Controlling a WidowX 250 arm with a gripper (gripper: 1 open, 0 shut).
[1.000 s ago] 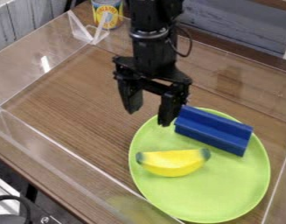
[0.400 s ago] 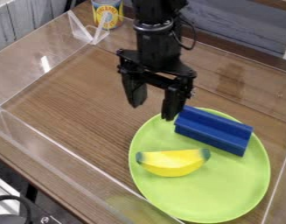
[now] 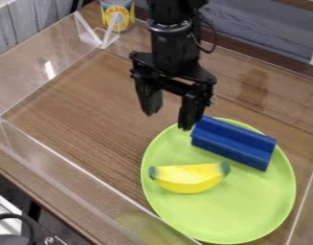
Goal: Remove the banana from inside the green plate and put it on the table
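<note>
Far left: a low clear acrylic wall (image 3: 44, 144) borders the brown wood-grain table (image 3: 82, 91), its front edge running diagonally toward the lower right.

Upper left, beyond the far wall: a yellow container (image 3: 115, 14) with a printed label, too small to read.

Centre: the black robot arm (image 3: 171, 29) descends from the top edge, with the gripper (image 3: 167, 113) pointing straight down above the bare wood. Its two dark fingers (image 3: 189, 114) stand well apart with nothing between them; the nearer fingertip hangs just beside the far rim of the plate, by the left end of the block.

Right of centre: the green plate (image 3: 255, 215), round and lime-coloured with a low rim, lies flat on the table near the front wall.

On the plate, left part: the banana (image 3: 189, 176), yellow and curved, dark at its tips, lying on its side.

On the plate, upper right part: a blue rectangular block (image 3: 234, 141), apart from the banana.
</note>
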